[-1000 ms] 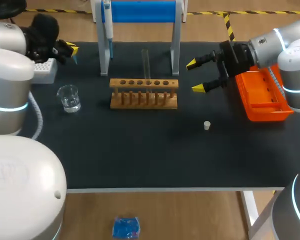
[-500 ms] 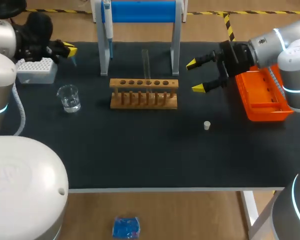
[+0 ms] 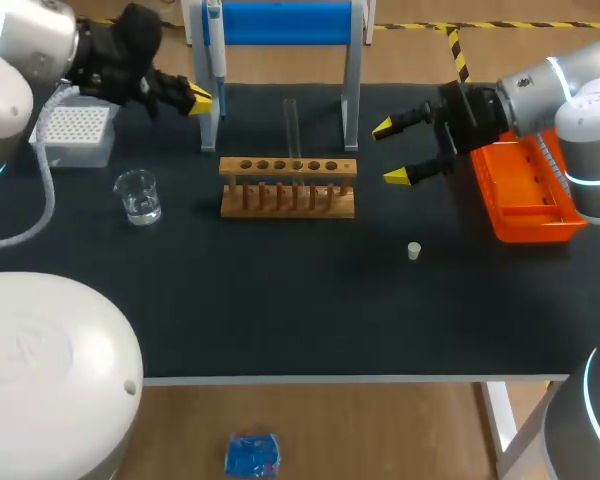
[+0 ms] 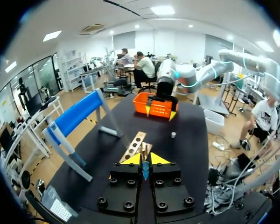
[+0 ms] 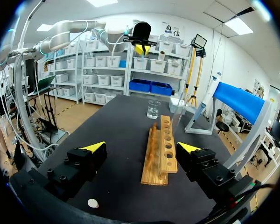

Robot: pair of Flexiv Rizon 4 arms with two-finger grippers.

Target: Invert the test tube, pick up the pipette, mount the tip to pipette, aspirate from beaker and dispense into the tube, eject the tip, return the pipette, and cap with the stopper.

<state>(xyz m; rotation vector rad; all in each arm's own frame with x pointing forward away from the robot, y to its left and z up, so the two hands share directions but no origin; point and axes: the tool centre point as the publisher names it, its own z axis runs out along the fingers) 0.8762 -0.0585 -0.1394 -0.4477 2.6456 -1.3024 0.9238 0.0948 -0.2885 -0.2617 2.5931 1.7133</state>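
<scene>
Left tool (image 4: 145, 159) pinches a small blue tip (image 4: 145, 171), hovering at the rack's (image 3: 288, 186) 10 o'clock, beside the pipette (image 3: 215, 45) hanging on its stand (image 3: 352, 90). Right tool (image 3: 396, 152) is spread, at the rack's 2 o'clock. Tube (image 3: 291, 125) stands upright in the rack, with the stopper (image 3: 414, 251) on the bench (image 3: 280, 300) at the rack's 4 o'clock.

The left gripper's (image 4: 145, 159) two yellow-tipped fingers stand nearly together, apparently pinching a small blue tapered tip (image 4: 145, 171). Ahead, on the black table (image 4: 186, 144), are a wooden tube rack (image 4: 136, 145), a small white stopper (image 4: 173, 135) and an orange plastic basket (image 4: 142, 103).
</scene>
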